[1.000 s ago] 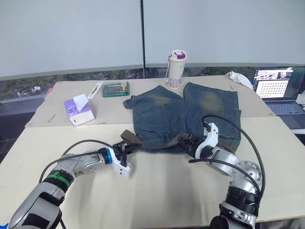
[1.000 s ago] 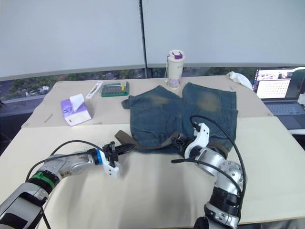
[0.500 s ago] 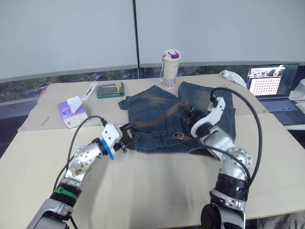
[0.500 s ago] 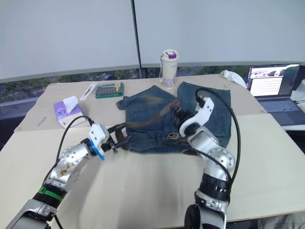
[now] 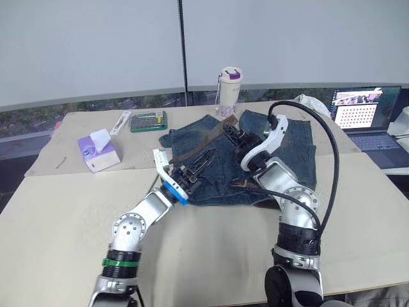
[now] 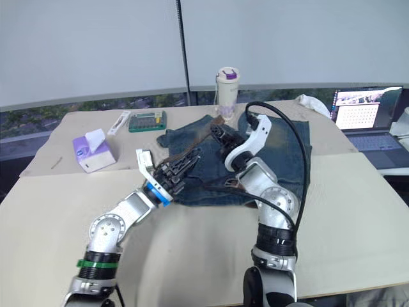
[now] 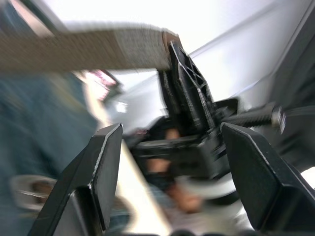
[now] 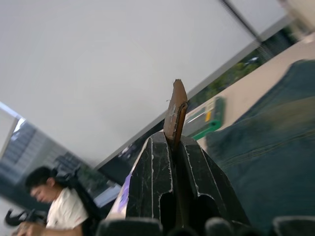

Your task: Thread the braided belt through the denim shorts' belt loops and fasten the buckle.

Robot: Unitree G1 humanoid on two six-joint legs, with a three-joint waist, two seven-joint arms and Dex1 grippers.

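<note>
1. The left arm rises from the near edge, elbow bent, forearm angled up and forward toward the middle of the scene.
2. The left claw (image 5: 203, 161) is lifted off the surface, its black fingers (image 7: 101, 169) spread apart with a clear gap between them; nothing is gripped.
3. The right arm stands upright from its base, bends at the elbow, and its forearm leans forward and toward the robot's left.
4. The right claw (image 5: 231, 135) is raised, close to the left claw, fingers pressed together on the end of the braided belt (image 8: 174, 115), which sticks out past the fingertips.
</note>
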